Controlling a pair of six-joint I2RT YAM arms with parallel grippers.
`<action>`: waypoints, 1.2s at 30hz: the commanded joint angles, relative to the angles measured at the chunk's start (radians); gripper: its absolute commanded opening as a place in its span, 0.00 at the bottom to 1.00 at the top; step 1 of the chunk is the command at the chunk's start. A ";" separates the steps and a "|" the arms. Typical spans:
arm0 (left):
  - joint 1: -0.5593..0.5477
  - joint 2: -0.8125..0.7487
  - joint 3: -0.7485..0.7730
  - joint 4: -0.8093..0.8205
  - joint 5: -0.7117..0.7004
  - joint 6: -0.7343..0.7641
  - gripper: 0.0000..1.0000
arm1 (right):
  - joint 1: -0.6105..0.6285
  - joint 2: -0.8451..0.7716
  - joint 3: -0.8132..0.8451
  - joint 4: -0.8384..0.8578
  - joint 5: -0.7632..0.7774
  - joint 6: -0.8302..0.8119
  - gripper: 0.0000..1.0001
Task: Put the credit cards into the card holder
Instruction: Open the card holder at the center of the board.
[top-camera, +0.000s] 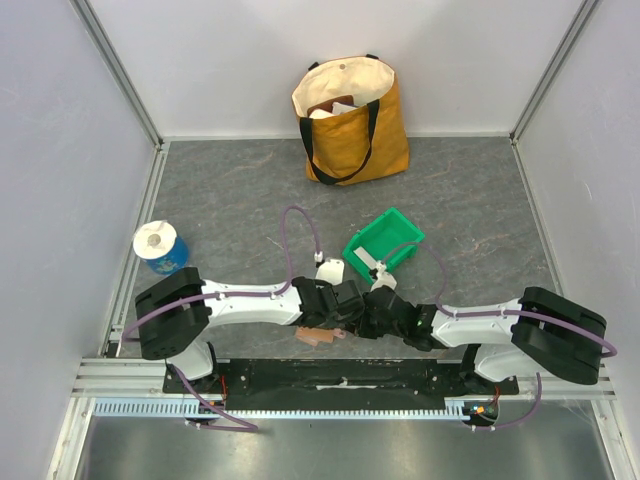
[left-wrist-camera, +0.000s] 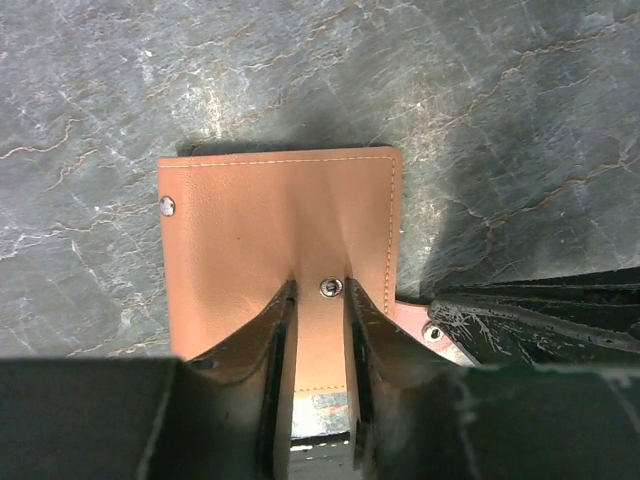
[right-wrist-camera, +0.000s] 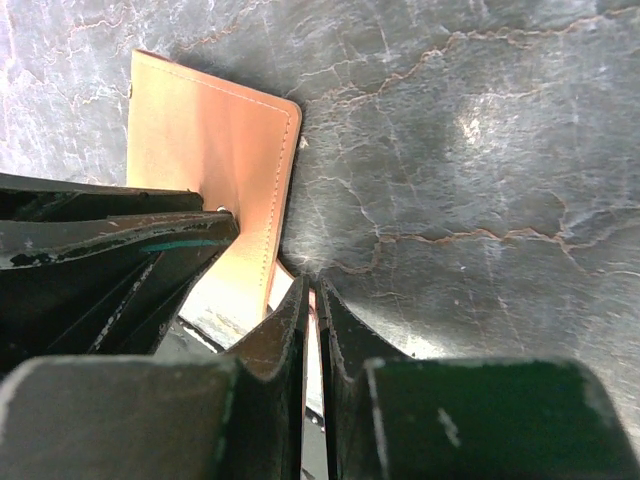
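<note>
The card holder, a flat terracotta-brown wallet, lies on the grey table, and its edge shows below the meeting wrists in the top view. My left gripper stands over its near edge, jaws a little apart, with a snap stud between the tips and nothing clamped. My right gripper is shut on the wallet's thin pinkish snap tab at the wallet's right side. A white flat piece that looks like one of the credit cards lies in the green bin. No other card shows clearly.
A green plastic bin stands just beyond the grippers with a pale flat piece in it. A yellow tote bag leans against the back wall. A blue-wrapped paper roll stands at the left. Both wrists crowd together near the front edge.
</note>
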 joint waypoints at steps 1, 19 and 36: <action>-0.074 0.110 -0.037 -0.051 0.022 -0.051 0.21 | -0.009 0.043 -0.028 -0.101 0.003 -0.036 0.14; 0.004 -0.175 -0.100 -0.025 0.016 -0.029 0.02 | -0.047 -0.158 -0.042 -0.089 -0.012 -0.051 0.33; 0.043 -0.260 -0.134 -0.016 0.028 -0.017 0.02 | -0.029 -0.062 0.004 0.081 -0.201 -0.004 0.51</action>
